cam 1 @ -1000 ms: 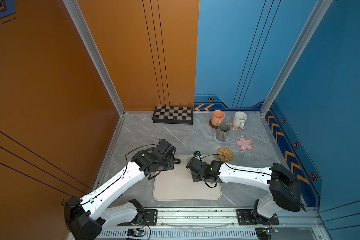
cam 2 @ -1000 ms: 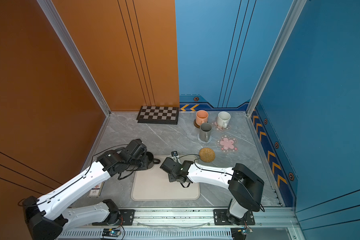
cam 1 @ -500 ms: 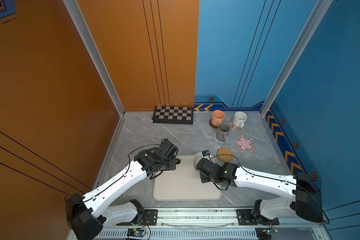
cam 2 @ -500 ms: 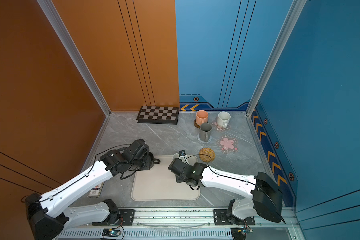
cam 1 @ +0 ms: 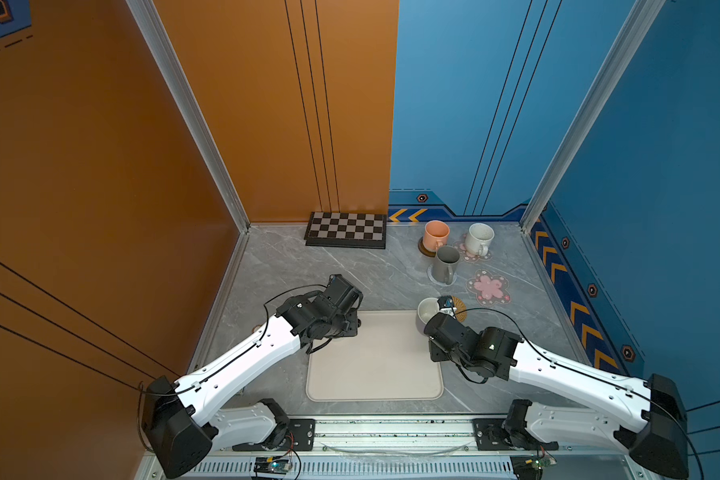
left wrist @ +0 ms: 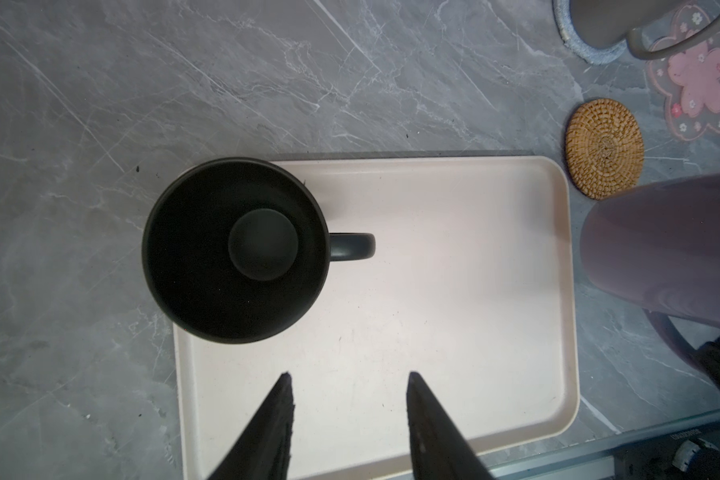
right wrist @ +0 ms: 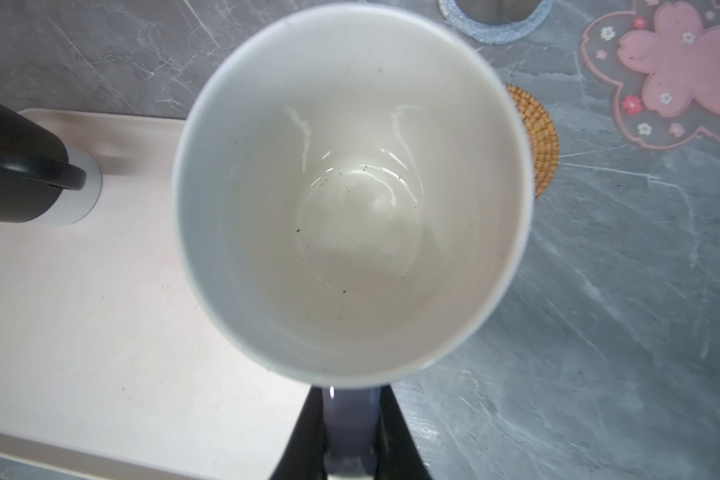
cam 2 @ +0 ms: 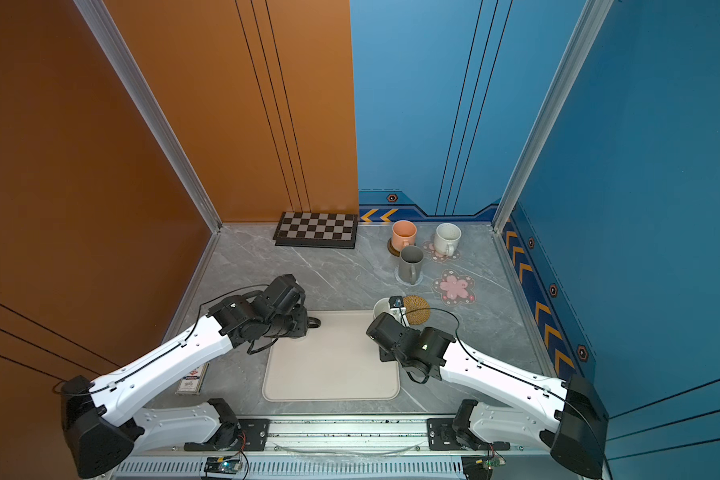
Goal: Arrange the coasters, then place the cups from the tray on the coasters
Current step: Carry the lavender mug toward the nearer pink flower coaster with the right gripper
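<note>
Clearly, the right wrist view settles what both top views half hide: the right end effector point(right wrist: 350, 399) is clamped on the handle of the lavender mug point(right wrist: 350, 187), whose white inside holds only a few dark specks. From above, that mug point(cam 1: 427, 311) hangs at the far right corner of the tray point(cam 1: 375, 374), its mouth overlapping the rattan coaster point(cam 1: 460, 307). It seems lifted clear, and the left wrist view shows its base end.

Only the left wrist view shows the black mug point(left wrist: 233, 249) whole: upright, empty, in the tray's far left corner, the one mug plainly standing on it. In a top view the black mug point(cam 2: 314, 322) shows just its handle, peeping from under the left arm. The left end effector point(left wrist: 348, 376) hangs over bare tray beside that mug, fingers partly spread, nothing between them. A small printed card point(cam 2: 192, 378) on the tabletop point(cam 2: 341, 282) shows in a top view, beside the left arm.

Farther back, the grey mug point(cam 1: 445, 264) stands on the crochet coaster point(cam 1: 430, 273), the peach mug point(cam 1: 436, 235) on the wooden disc point(cam 1: 422, 250), the cream mug point(cam 1: 479, 239) on a blossom coaster point(cam 1: 460, 249); all three look empty. The second blossom coaster point(cam 1: 488, 286) lies uncovered beside the rattan one, and the chequered board point(cam 1: 346, 235) rests by the back wall.
</note>
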`<state>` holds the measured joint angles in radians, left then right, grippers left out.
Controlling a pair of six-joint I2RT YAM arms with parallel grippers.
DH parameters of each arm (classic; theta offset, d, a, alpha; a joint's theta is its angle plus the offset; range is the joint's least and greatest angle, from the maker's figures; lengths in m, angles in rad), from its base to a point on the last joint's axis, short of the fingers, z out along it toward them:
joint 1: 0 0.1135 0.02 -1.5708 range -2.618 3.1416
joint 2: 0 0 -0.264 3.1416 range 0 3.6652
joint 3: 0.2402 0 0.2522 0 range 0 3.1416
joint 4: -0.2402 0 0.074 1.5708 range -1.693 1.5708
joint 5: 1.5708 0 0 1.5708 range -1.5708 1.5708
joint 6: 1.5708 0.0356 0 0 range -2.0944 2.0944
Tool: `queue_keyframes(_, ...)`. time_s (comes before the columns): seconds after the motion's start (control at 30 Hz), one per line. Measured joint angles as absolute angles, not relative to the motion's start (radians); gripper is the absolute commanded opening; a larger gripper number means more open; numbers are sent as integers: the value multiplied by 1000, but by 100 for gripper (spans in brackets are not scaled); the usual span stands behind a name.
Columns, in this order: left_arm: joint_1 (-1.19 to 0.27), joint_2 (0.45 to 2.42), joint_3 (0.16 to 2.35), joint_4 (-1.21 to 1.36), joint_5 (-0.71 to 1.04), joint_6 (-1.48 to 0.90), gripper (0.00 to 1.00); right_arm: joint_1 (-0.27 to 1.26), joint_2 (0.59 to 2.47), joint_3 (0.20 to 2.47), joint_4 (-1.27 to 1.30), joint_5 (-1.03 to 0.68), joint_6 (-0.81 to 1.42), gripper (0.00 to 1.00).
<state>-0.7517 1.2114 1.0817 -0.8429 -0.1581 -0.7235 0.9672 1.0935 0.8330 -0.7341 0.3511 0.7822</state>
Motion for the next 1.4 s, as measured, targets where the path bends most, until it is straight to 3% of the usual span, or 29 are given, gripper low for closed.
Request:
queue_keyframes(0.57, -761, 1303, 1131, -799, -137, -705, 45, 599, 875, 777, -830, 371, 569, 0)
queue_keyframes(1.0, -762, 1386, 1170, -749, -100, -700, 45, 276, 906, 770, -786, 244, 337, 0)
queue_keyframes(1.4, -761, 1447, 1184, -696, -49, -696, 45, 133, 1019, 770, -617, 156, 261, 0)
